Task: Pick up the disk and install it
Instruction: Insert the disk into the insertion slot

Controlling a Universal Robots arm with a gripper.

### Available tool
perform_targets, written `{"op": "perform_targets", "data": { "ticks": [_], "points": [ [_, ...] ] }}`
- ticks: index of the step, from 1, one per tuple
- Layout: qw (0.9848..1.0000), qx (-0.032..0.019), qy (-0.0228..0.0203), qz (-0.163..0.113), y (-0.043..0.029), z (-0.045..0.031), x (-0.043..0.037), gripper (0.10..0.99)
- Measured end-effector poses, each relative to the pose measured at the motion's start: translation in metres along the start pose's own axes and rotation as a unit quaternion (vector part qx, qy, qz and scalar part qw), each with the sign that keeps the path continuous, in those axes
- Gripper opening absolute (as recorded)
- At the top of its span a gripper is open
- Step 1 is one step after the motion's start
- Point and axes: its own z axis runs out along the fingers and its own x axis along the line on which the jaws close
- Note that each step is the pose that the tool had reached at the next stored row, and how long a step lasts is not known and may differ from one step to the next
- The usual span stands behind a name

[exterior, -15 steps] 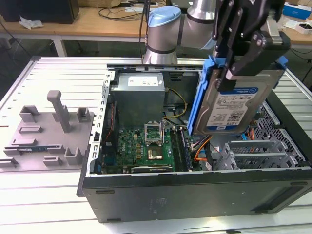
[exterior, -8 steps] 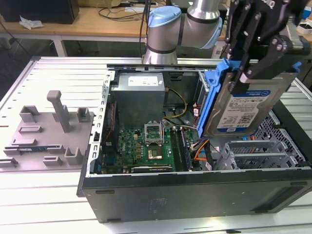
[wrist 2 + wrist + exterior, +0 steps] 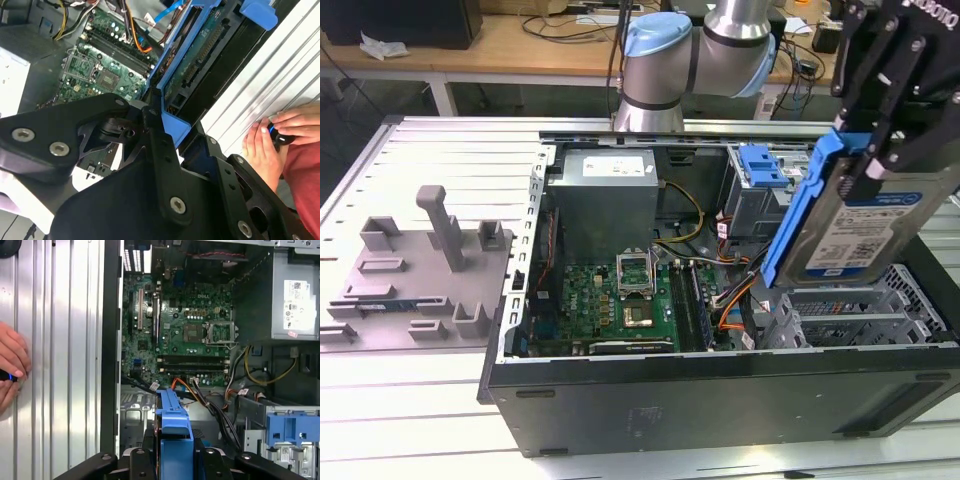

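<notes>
The disk (image 3: 868, 228), a silver drive with a white-and-blue label in a blue carrier bracket (image 3: 798, 218), hangs tilted on edge above the right end of the open computer case (image 3: 720, 400). My gripper (image 3: 868, 160) is shut on it from above, its black fingers (image 3: 156, 142) clamping the bracket. The disk's blue bracket (image 3: 186, 65) and connector edge run away from the gripper in the second wrist view. In the first wrist view the bracket (image 3: 172, 415) rises edge-on from the gripper (image 3: 172, 457). Below the disk lies a grey metal drive cage (image 3: 860, 310).
Inside the case are the green motherboard (image 3: 185, 335), a power supply (image 3: 605, 195), cables and a blue ribbed latch (image 3: 765, 165). A grey fixture with upright posts (image 3: 430, 260) stands at the exterior view's left. A person's hand (image 3: 270, 145) rests on the ribbed table beside the case.
</notes>
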Motion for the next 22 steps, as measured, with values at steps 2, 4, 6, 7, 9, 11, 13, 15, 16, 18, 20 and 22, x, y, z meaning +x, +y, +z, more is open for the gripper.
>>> {"op": "perform_targets", "data": {
  "ticks": [2,4,6,7,9,11,13,15,16,18,20,22],
  "points": [
    [1.0000,0.0000,-0.0002,0.000,-0.0050,0.0004,0.0011,0.369],
    [1.0000,0.0001,-0.0006,0.000,-0.0099,0.0009,0.0022,0.369],
    [1.0000,0.0001,-0.0014,0.001,-0.0142,0.0015,0.0034,0.369],
    [1.0000,0.0001,-0.0020,0.002,-0.0162,0.0019,0.0041,0.369],
    [1.0000,0.0002,-0.0036,0.003,-0.0200,0.0028,0.0053,0.369],
    [1.0000,0.0003,-0.0048,0.004,-0.0229,0.0034,0.0060,0.369],
    [1.0000,0.0003,-0.0064,0.006,-0.0284,0.0042,0.0064,0.369],
    [0.9999,0.0004,-0.0079,0.007,-0.0331,0.0055,0.0066,0.369],
    [0.9999,0.0004,-0.0078,0.008,-0.0332,0.0056,0.0066,0.369],
    [0.9999,0.0005,-0.0078,0.009,-0.0332,0.0058,0.0067,0.369],
    [0.9999,0.0005,-0.0078,0.009,-0.0333,0.0059,0.0067,0.369],
    [0.9999,0.0005,-0.0079,0.010,-0.0332,0.0059,0.0067,0.369]
  ]
}}
